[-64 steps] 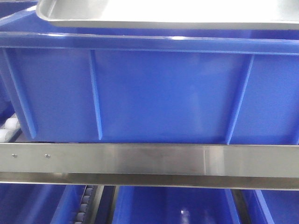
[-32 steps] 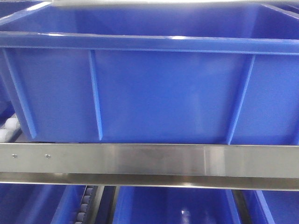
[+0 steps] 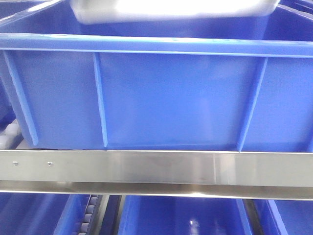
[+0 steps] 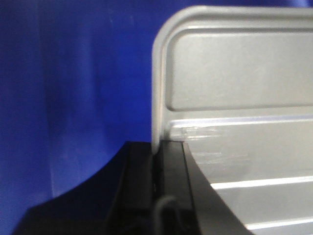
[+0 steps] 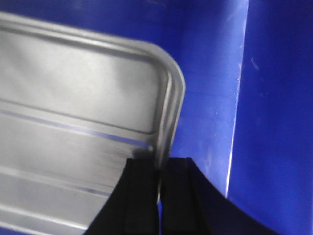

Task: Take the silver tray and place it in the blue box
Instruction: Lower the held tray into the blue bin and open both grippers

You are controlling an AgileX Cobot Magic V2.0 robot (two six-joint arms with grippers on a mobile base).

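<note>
The silver tray [image 3: 171,11] hangs blurred just above the open top of the blue box [image 3: 171,98] in the front view. In the left wrist view my left gripper [image 4: 157,147] is shut on the left rim of the silver tray [image 4: 244,73], with blue box wall [image 4: 73,88] behind it. The right wrist view shows my right gripper [image 5: 160,164] shut on the right rim of the silver tray [image 5: 78,107]; the box's inner wall and corner [image 5: 234,98] lie just beyond. Ridge lines cross the tray's base.
A stainless steel rail [image 3: 156,169] runs across below the box. Further blue crates [image 3: 181,215] sit on the lower level, and white rollers [image 3: 10,134] show at the left.
The tray was over the box rim a second ago, rose almost out of the top of the view, and now sits lower again, blurred, over the box opening.
</note>
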